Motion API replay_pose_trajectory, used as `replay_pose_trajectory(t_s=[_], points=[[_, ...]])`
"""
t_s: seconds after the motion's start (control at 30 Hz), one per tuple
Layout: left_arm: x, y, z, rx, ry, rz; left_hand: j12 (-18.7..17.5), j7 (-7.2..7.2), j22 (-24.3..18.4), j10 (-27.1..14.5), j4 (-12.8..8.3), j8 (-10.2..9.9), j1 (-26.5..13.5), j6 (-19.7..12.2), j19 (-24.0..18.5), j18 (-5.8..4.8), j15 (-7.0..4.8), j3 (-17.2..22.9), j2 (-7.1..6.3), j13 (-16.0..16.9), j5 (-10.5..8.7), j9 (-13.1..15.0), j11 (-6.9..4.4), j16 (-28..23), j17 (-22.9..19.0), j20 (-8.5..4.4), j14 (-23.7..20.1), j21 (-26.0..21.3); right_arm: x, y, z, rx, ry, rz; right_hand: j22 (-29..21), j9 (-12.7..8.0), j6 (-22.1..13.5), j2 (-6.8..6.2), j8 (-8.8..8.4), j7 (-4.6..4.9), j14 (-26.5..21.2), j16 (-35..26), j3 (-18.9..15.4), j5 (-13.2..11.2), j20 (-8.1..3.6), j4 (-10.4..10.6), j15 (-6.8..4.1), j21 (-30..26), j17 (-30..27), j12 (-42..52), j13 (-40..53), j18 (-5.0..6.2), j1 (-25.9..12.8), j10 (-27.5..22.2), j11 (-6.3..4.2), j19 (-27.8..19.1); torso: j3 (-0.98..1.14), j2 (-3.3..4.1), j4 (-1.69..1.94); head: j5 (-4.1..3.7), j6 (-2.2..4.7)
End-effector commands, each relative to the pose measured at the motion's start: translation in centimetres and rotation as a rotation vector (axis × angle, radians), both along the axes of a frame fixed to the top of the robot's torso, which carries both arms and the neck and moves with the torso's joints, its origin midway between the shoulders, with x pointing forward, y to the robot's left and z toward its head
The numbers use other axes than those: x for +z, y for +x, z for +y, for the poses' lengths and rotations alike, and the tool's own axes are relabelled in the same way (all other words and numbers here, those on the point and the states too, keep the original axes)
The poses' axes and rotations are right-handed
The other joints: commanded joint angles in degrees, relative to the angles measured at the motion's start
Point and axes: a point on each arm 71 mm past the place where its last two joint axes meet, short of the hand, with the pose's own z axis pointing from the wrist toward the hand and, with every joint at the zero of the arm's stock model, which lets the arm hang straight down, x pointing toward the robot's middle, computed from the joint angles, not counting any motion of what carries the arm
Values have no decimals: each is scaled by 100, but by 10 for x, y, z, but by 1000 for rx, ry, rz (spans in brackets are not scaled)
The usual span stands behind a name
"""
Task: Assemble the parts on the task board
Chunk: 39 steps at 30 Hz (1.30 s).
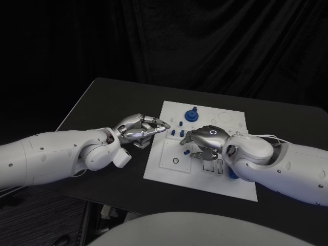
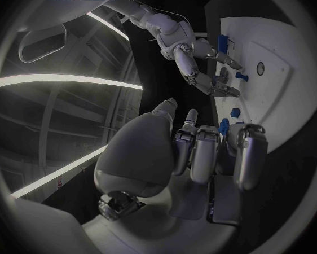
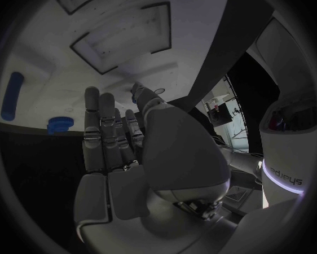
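The white task board (image 1: 171,166) lies mid-table. Blue parts on it: a tall knob (image 1: 192,114) at the far end, small pieces (image 1: 177,133) near the left edge, another (image 1: 232,174) by my right wrist. My left hand (image 1: 143,128) hovers at the board's left edge with its fingers curled in and thumb meeting a fingertip; I see nothing in it. Two small blue pieces (image 2: 234,113) lie just past its fingers (image 2: 201,152). My right hand (image 1: 207,142) is over the board's middle, fingers (image 3: 102,130) stretched down toward the surface, nothing in them. Beyond them lie a blue cylinder (image 3: 12,96) and a blue round part (image 3: 60,124).
The board (image 3: 53,17) has rectangular recesses (image 3: 123,34) and a round socket (image 1: 176,161) near its front left. Black table (image 1: 112,102) surrounds it, with edges at the far and left sides. My right forearm (image 1: 297,169) crosses the board's right edge.
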Motion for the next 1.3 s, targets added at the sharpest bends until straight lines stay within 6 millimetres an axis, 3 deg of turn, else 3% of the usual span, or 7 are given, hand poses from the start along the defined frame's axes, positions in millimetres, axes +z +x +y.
replay_pose_trajectory(t_s=[0.03, 0.3, 0.4, 0.5, 0.6, 0.73, 1.3], points=[[0, -1, -1, -6, -15, 6, -31, 67, 1269, 610, 5, 22, 32, 34, 32, 87, 28, -13, 44, 1491, 33, -10, 36, 15, 1509, 40, 595, -28, 10, 0, -1, 7, 66, -24, 17, 11, 84, -4, 49, 15, 17, 30, -38, -36, 3, -4, -29, -23, -18, 98, 10, 51, -4, 50, -9, 36, 0, 1, 2, -6, -1], [0, -1, -1, -8, -14, 9, -31, 67, 1270, 610, 6, 23, 33, 37, 35, 86, 28, -15, 43, 1491, 35, -12, 36, 15, 1509, 40, 595, -25, 10, -1, -7, -3, 38, 12, 30, 33, 206, -3, 112, 71, 34, 49, -102, -138, -4, 39, -42, -57, -45, 298, 34, 54, -79, 149, -31, 58, -4, 1, -3, 0, -1], [0, -1, -1, -9, -14, 10, -31, 66, 1267, 610, 6, 25, 34, 42, 27, 89, 28, -15, 44, 1491, 37, -13, 36, 15, 1509, 41, 595, -32, 9, -1, -8, -9, 34, 18, 51, 74, 346, 45, 186, 150, 39, 57, -60, -7, -32, -10, -79, -66, -63, 505, 93, 61, 3, 316, -72, 79, -4, 1, -3, -7, -1], [0, -1, -2, -10, -14, 11, -31, 66, 1267, 610, 6, 25, 34, 42, 27, 89, 28, -15, 44, 1491, 37, -13, 36, 15, 1509, 41, 595, -32, 9, -1, -9, -14, 29, 22, 103, 207, 724, 67, 378, 238, 50, 69, -16, 97, -118, 0, -204, -67, -84, 1093, 347, 65, -22, 806, -222, 95, -5, 3, 0, -14, -1], [-1, -1, -2, -12, -14, 13, -31, 66, 1267, 610, 6, 25, 34, 42, 27, 89, 28, -15, 44, 1491, 37, -13, 36, 15, 1509, 41, 595, -32, 7, 0, -10, -24, 14, 31, 146, 356, 1005, 90, 525, 178, 69, 78, 4, 197, -214, 89, -346, -101, -103, 1899, 812, 48, -162, 928, -379, 112, -4, 5, 1, -20, -1], [-1, -1, -3, -15, -14, 15, -31, 63, 1265, 610, 9, 31, 39, 56, 23, 90, 29, -15, 50, 1491, 48, -18, 35, 15, 1509, 41, 595, -36, 4, 1, -11, -34, -1, 40, 169, 534, 1228, 123, 728, 121, 94, 117, 23, 189, -268, 195, -351, -163, -102, 2409, 1163, 56, -321, 733, -447, 156, 2, 9, -2, -20, -1], [-2, -1, -3, -22, -16, 20, -31, 60, 1267, 610, 15, 36, 46, 72, 27, 89, 28, -11, 66, 1491, 80, -29, 33, 15, 1509, 41, 595, -33, -1, 2, -7, -36, -9, 53, 194, 658, 1203, 189, 827, 120, 85, 151, 72, 173, -285, 280, -361, -217, -96, 2584, 1307, 50, -416, 611, -461, 187, 1, 6, 5, -21, -1]])
